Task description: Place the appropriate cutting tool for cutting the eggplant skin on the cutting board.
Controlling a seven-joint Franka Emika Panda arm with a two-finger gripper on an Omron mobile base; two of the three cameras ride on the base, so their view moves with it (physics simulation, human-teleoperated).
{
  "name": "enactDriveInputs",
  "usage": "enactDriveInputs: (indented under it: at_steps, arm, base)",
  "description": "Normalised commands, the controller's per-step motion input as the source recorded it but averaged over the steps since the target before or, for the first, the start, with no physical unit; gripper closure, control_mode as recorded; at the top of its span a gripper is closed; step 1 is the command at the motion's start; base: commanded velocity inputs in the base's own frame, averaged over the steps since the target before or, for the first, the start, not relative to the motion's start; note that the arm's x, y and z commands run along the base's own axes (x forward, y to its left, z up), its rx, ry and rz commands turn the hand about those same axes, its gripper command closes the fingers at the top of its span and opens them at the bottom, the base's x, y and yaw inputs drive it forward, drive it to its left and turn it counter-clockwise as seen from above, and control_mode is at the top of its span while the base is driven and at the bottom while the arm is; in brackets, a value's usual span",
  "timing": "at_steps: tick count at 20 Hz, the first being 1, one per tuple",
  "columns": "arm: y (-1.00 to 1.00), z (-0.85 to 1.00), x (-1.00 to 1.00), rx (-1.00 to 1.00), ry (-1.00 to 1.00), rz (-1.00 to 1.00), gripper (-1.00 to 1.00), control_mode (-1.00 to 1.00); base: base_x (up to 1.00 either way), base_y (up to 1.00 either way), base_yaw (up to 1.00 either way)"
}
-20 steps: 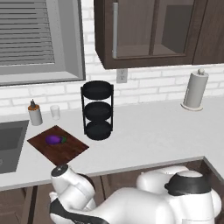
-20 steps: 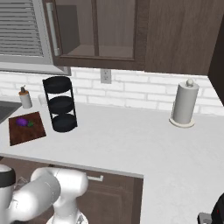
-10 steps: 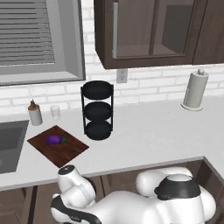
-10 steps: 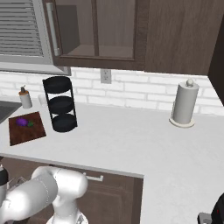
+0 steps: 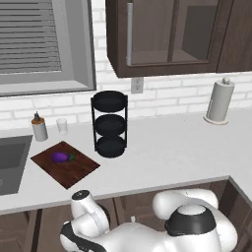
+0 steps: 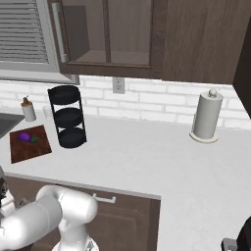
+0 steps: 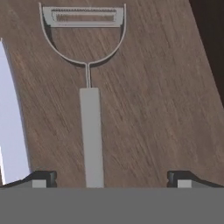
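Down in the hand view, the tool (image 7: 112, 177) has its 2 dark fingertips (image 7: 41, 177) spread wide apart, nothing between them but the straight grey handle of a peeler (image 7: 89, 100), which runs up the middle of the gap without touching either tip. The peeler lies flat on a brown wood-grain surface (image 7: 157, 100), its Y-shaped wire yoke fanning out at the top to a slotted blade set crosswise. A pale blade-like object (image 7: 11, 122) sits along the left edge of that view, well apart from the peeler's handle; what it is, I cannot tell. Up on the counter (image 5: 162, 152), the cutting board (image 5: 74, 170) lies angled near the front edge, just right of the sink (image 5: 10, 160), and the eggplant (image 5: 60, 157) rests on its left half, purple and glossy with the green cap pointing right. From the right base view the same board (image 6: 29, 147) shows at the far left with the eggplant (image 6: 25, 137) on its far end. A black 3-tier rack (image 5: 110, 124) stands just right of the board, behind it a small bottle (image 5: 39, 128) and a little glass (image 5: 62, 126) sit against the brick wall. Far along the counter stands a paper towel holder (image 5: 219, 101), well apart from everything else.
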Motion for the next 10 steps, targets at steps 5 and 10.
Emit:
enactDriveInputs:
  at_steps: [5, 10]
  arm:
    - [0.01, -0.14, 0.10, 0.00, 0.08, 0.00, -1.00, -1.00]
    - [0.00, -0.09, 0.13, 0.00, 0.11, 0.00, -1.00, -1.00]
  base:
    - [0.00, 0.00, 0.00]
    - [0.00, 0.00, 0.00]
